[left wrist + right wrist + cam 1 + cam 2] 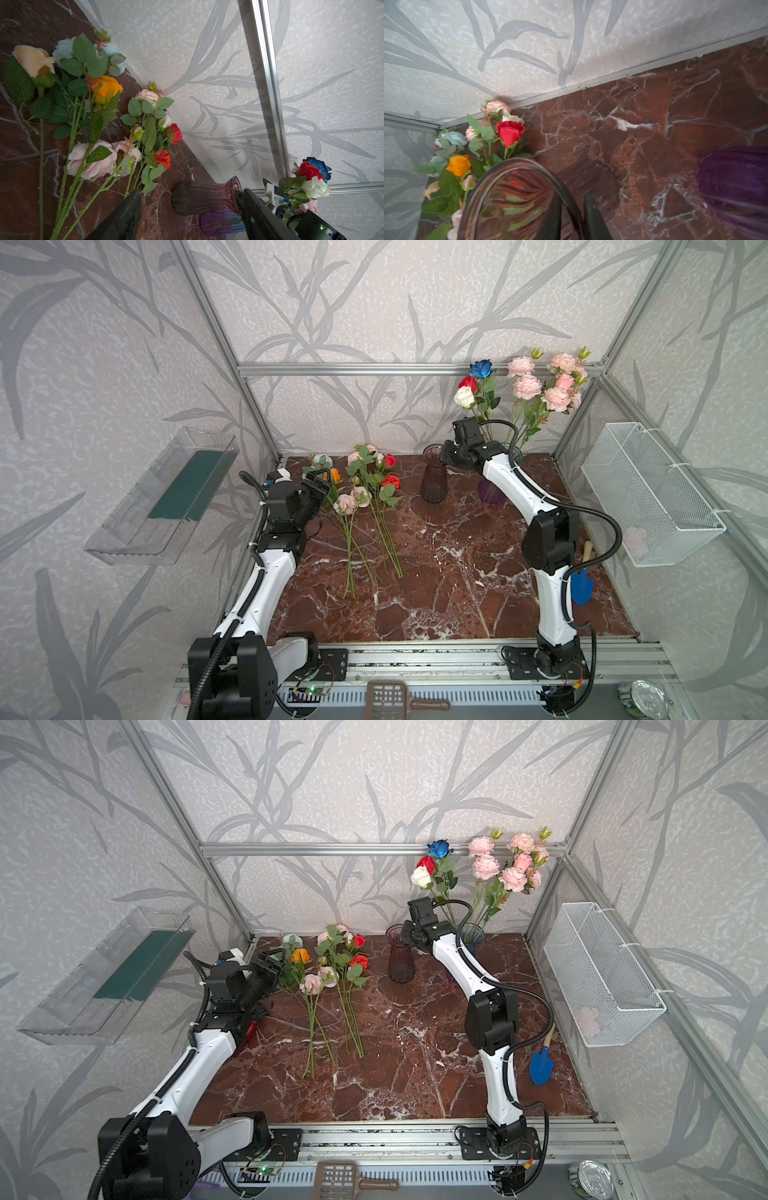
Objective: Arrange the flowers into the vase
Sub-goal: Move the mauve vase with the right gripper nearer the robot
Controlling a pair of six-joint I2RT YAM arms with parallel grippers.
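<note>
Vase [433, 483] is set upright at worktop [436, 593] rear. Its rim is pinched narrowly by R hand [572, 195], one finger inside, one outside, prob. to steady it for loading. Flowers [365, 489] are left lying loose, w/ L hand [320, 485] held wide just beside them, empty.

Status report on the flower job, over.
Left claw open, empty, by loose flowers on table. Right claw astride empty vase rim, grip unconfirmed. Purple vase close beside it.
</note>
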